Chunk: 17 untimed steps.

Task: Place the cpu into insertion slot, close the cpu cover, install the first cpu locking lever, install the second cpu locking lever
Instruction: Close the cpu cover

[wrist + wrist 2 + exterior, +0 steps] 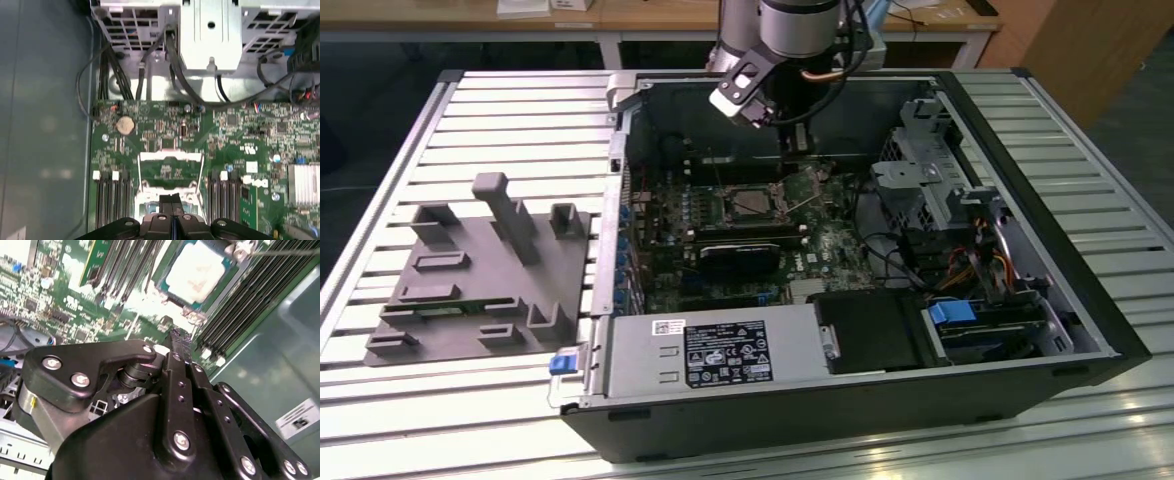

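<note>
Slatted metal table [494, 110] carries an open computer case [854, 420], and the arm reaches down into it over the far end of the motherboard. In the first wrist view the gripper [172, 202] has its two fingers pressed flat together, with nothing between them that I can make out. The cpu [197, 270] lies in the insertion slot [724, 205], pale top up and square to the socket edges. The cpu cover [171, 156] looks swung open, with board showing through its window, though from this angle I cannot be sure how far back it leans. The fingertips hover near that frame, apart from the chip.

Closing the cover seems to be the step in hand. Done well, it wants the closed fingers used as a blunt pusher on the frame's free edge, following the hinge's arc. They should stay off the chip's top and clear of the memory slots [250, 295] alongside.
</note>
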Available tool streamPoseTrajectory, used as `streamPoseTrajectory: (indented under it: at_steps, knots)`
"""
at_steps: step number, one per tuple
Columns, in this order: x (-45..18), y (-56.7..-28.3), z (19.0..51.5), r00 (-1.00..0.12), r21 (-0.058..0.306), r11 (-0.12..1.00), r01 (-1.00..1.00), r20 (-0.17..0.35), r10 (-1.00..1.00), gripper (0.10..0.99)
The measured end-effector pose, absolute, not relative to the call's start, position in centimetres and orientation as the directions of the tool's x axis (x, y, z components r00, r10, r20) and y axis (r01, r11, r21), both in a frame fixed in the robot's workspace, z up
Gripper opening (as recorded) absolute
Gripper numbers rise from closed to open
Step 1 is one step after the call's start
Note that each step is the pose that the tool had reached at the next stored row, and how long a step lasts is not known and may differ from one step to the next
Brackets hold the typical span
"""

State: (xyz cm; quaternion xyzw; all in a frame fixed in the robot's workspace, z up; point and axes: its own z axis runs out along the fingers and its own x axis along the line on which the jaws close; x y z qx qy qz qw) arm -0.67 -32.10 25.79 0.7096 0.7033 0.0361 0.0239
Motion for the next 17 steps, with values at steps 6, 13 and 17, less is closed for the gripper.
streamPoseTrajectory:
  at_steps: [6,13,17]
  knots:
    - [0.8,-32.1,25.8,0.008,0.085,-0.009,0.996,0.018,1.0,0.102]
    - [2.7,-32.1,25.8,0.008,0.085,-0.01,0.996,0.018,1.0,0.102]
    - [3.7,-32.1,25.8,0.008,0.085,-0.009,0.996,0.018,1.0,0.102]
